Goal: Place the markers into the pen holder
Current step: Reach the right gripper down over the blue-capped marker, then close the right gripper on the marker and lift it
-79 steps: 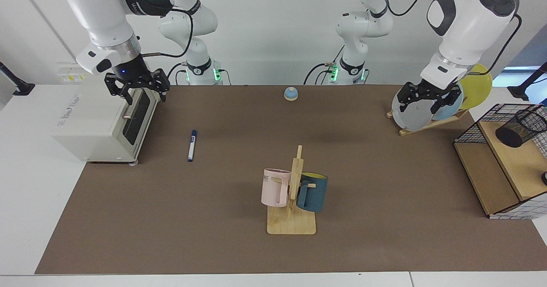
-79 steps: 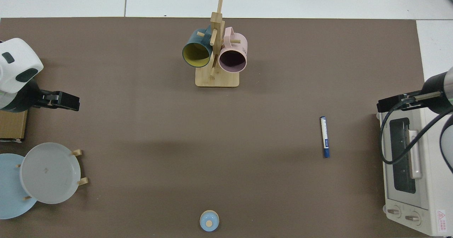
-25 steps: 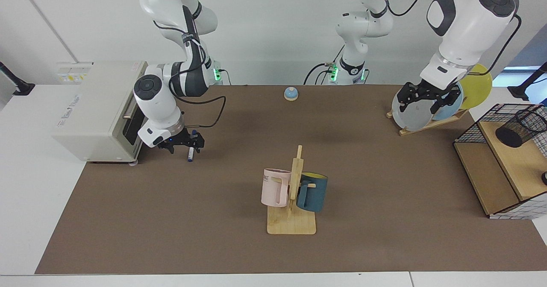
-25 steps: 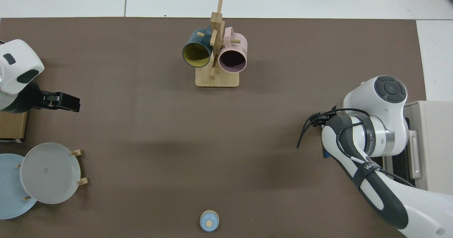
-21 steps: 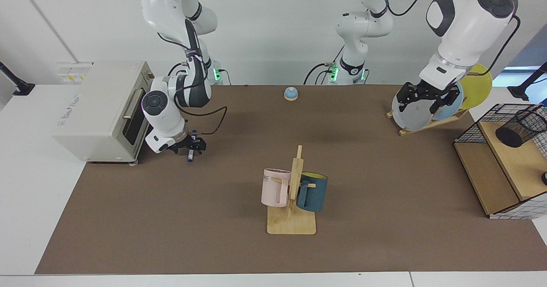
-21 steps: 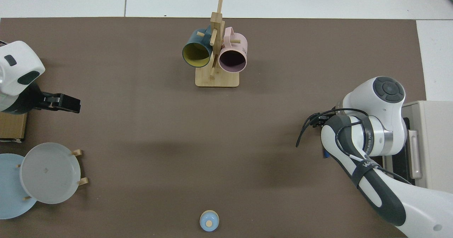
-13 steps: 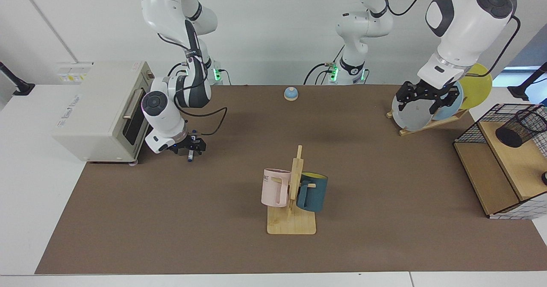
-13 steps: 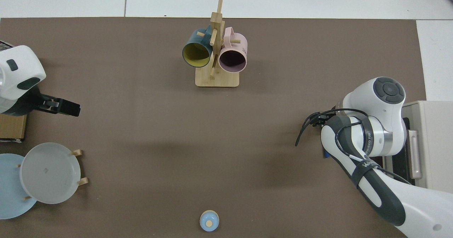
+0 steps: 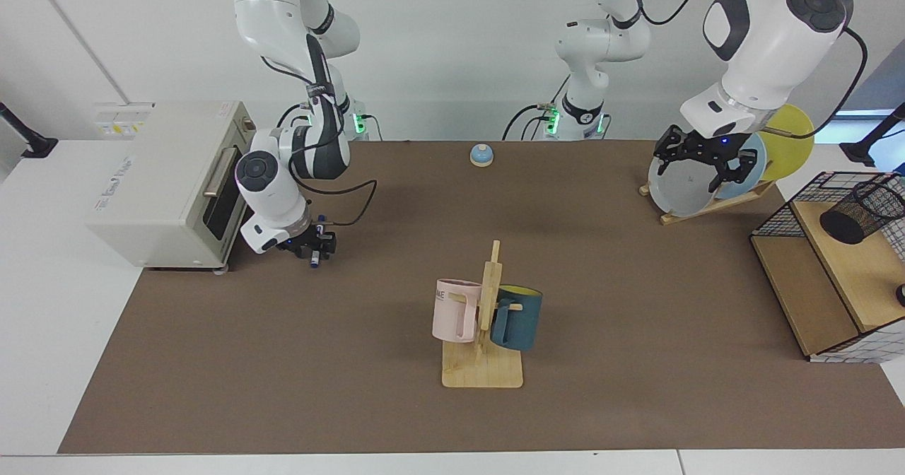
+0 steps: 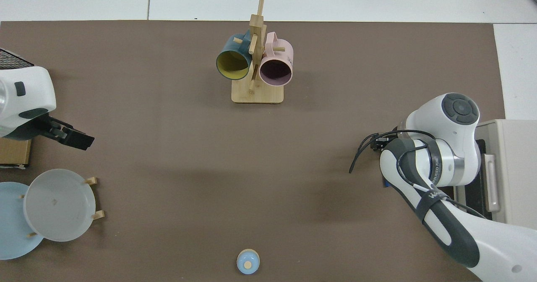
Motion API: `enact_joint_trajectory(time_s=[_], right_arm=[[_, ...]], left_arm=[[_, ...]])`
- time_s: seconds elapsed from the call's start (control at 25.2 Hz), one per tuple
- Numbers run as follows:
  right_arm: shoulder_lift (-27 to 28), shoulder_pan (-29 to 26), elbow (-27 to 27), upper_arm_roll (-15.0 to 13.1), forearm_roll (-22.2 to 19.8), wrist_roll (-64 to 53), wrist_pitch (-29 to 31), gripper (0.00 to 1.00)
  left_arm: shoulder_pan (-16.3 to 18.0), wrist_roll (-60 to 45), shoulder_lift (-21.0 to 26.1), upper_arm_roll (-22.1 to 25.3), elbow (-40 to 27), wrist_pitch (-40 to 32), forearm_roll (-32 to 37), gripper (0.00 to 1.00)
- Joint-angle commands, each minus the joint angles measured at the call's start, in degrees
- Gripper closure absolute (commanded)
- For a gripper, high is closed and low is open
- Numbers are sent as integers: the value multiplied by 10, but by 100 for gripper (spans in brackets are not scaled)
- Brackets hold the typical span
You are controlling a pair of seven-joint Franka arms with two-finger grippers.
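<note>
A pair of Franka arms works a brown-topped bench [image 9: 283, 362], the right arm bent low beside a cream toaster oven [image 9: 166, 185] with its right tool [image 9: 312, 247] down at the bench surface, its fingers at the marker [image 9: 315, 256], a slim white pen with blue ends that lies on the bench just in front of the oven; whether the fingers actually clamp the barrel cannot be told, since in the top view the arm's white elbow covers the tool and leaves only the marker's blue tip [image 10: 386, 184] showing at its edge. Across the bench the left arm waits with its left tool [image 9: 698, 157] held above a wooden rack of plates [image 9: 682, 189], grey, pale blue and yellow, its black fingers [image 9: 732, 171] spread apart and holding nothing; seen from above, the same tool [image 10: 71, 136] reaches out over bare bench near the grey plate [image 10: 58, 204]. The pen holder [image 9: 859, 212], a small black mesh cup, stands upright on the wooden shelf of a black wire basket frame [image 9: 785, 213] at the far edge of the bench, well apart from the marker. Between them stands a wooden mug tree [image 9: 484, 326] carrying a pink mug [image 9: 452, 310] and a dark teal mug [image 9: 517, 317], and a small blue bell [image 9: 481, 154] sits near the arms' bases
</note>
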Motion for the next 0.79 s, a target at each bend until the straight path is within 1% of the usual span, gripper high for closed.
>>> enact_joint_trajectory(time_s=[0.0,0.16,0.28,0.4,0.44,0.52,0.63,0.67,0.75], right_arm=[[-1,-6,-9,3,16,8,18,100],[4,-10,-2,3,36,6,17,100],[3,-9,0,3,38,7,13,100],[-4,-9,11,3,38,17,-1,100],[-9,-9,19,2,38,26,-15,100],[-26,-9,52,2,39,68,-78,100],[-38,-3,114,3,42,166,-170,100],[-40,0,132,3,52,198,-194,100],[-46,7,159,3,95,246,-226,100]], left_arm=[[2,109,-16,2,-17,7,-1,0],[2,157,-16,1,-17,7,-1,0],[-1,206,-16,1,-17,9,-6,0],[-5,221,-16,-3,-18,6,-7,0],[-5,228,-16,-3,-18,7,-6,0],[-6,270,-16,-3,-18,10,-7,0],[-7,309,-16,-5,-18,23,-7,0],[-7,315,-16,-6,-18,23,-7,0],[-7,326,-16,-7,-21,22,-7,0]])
